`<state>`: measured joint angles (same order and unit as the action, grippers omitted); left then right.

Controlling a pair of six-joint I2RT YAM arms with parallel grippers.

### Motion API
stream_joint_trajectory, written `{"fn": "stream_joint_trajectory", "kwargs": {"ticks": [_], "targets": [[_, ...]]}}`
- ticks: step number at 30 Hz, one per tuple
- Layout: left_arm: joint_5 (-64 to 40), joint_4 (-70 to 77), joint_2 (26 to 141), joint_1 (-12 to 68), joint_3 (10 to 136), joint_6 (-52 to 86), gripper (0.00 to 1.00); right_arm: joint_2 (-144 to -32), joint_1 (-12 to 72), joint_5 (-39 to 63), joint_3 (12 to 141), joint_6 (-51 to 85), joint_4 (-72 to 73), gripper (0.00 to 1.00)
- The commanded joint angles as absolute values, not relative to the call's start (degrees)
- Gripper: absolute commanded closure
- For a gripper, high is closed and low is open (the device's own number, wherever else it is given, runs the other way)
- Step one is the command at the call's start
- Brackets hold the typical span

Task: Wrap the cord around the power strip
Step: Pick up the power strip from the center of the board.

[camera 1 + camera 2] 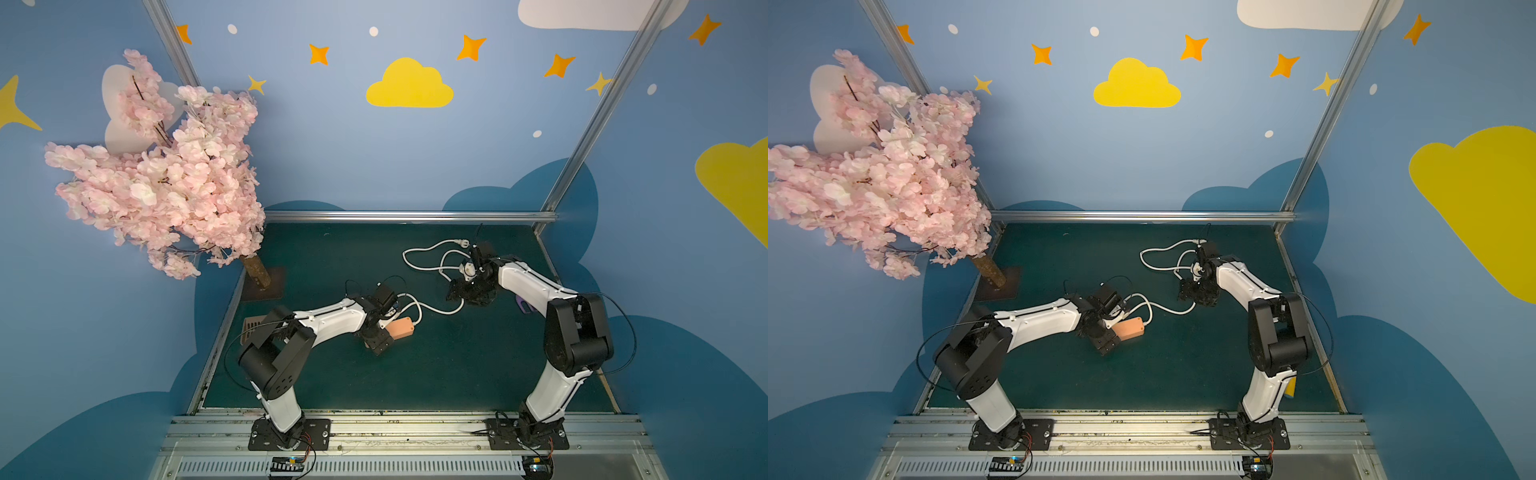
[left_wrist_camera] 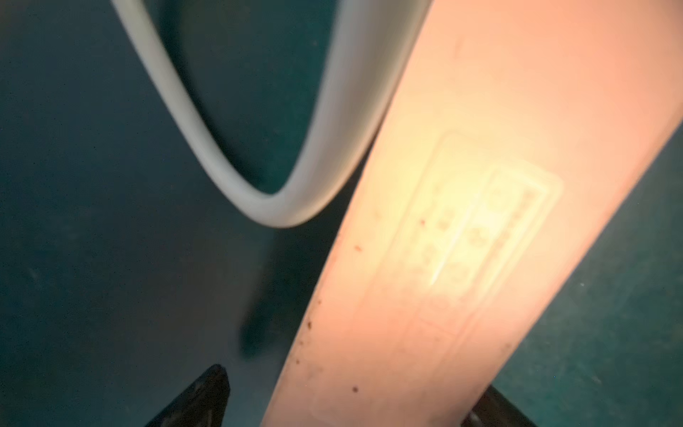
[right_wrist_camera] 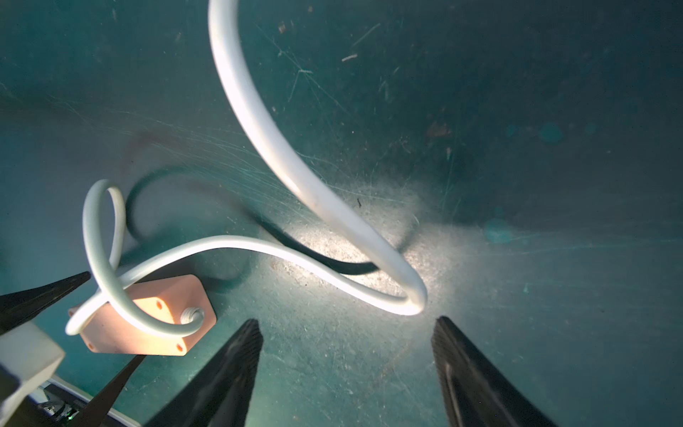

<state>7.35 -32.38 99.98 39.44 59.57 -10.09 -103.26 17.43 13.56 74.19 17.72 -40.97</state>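
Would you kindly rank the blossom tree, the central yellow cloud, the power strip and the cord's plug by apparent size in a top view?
Largest to smallest:
1. blossom tree
2. central yellow cloud
3. power strip
4. plug, though it lies farther from the camera

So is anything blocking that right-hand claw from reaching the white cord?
Nothing visible does. The right gripper is open, and in its wrist view only the bare green mat lies between it and the nearest bend of the cord.
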Motion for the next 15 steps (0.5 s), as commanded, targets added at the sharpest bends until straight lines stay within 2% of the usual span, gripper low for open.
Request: {"fn": "stream_joint_trajectory", "kwargs": {"ticks": [1, 4, 7, 11, 15], "targets": [[4.1, -34.27, 103.4, 39.64, 63.2, -13.52, 0.28, -102.11, 16.97, 14.15, 75.32, 18.08, -41.66, 0.26], [1.65, -37.52, 105.12, 39.64, 64.42, -13.74, 0.58, -100.78, 16.48, 14.14, 75.26, 18.72, -41.65, 0.27], [2.03, -39.6, 103.11, 39.83, 65.21, -14.62, 0.76, -98.76, 16.18, 15.12, 74.79, 19.27, -40.86, 0.28], [3.12, -42.18, 94.88, 39.54, 68.8, -15.9, 0.85, -92.37, 16.08, 17.56, 72.77, 18.99, -36.95, 0.27], [-3.05, -47.08, 87.11, 38.16, 76.82, -16.7, 0.93, -82.81, 17.46, 19.3, 68.79, 14.11, -28.83, 0.23]]}}
